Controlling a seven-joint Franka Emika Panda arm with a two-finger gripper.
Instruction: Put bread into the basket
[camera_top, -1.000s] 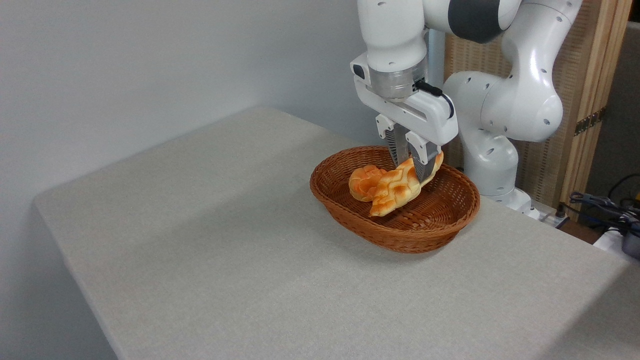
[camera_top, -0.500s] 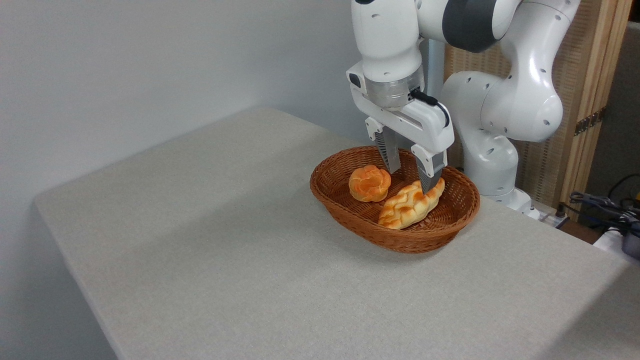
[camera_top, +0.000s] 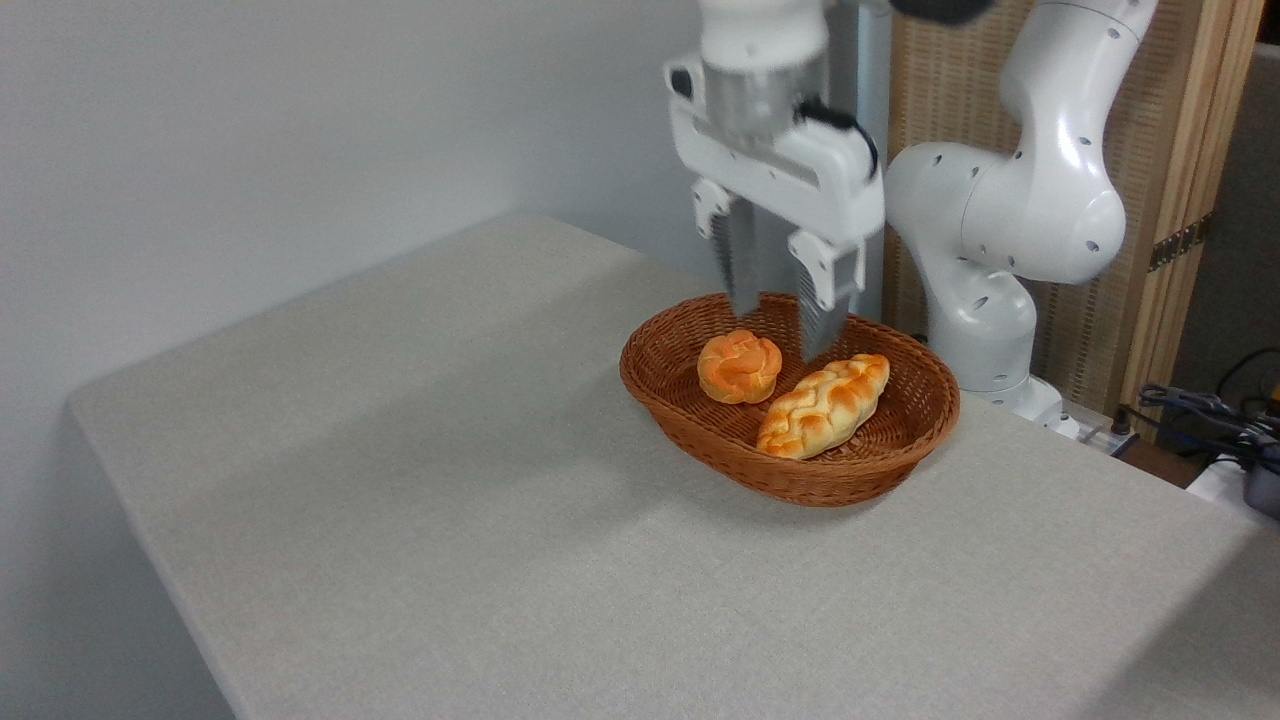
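Note:
The long braided bread (camera_top: 823, 404) lies inside the oval reddish-brown wicker basket (camera_top: 700, 440), toward its right half, slanting from lower left to upper right. My gripper (camera_top: 780, 325) hangs open above the basket's middle, its fingers apart and empty, clear of the loaf. The arm is blurred from motion.
A small round knotted orange bun (camera_top: 739, 366) sits in the basket's left half, beside the loaf. The basket rests near the back right of the grey table (camera_top: 400, 480). The arm's white base (camera_top: 985, 330) stands behind it, with a wooden screen and cables at the far right.
The gripper let go of the bread, which dropped into the basket beside the bun. It then opened wider and rose up and slightly left, away from the loaf.

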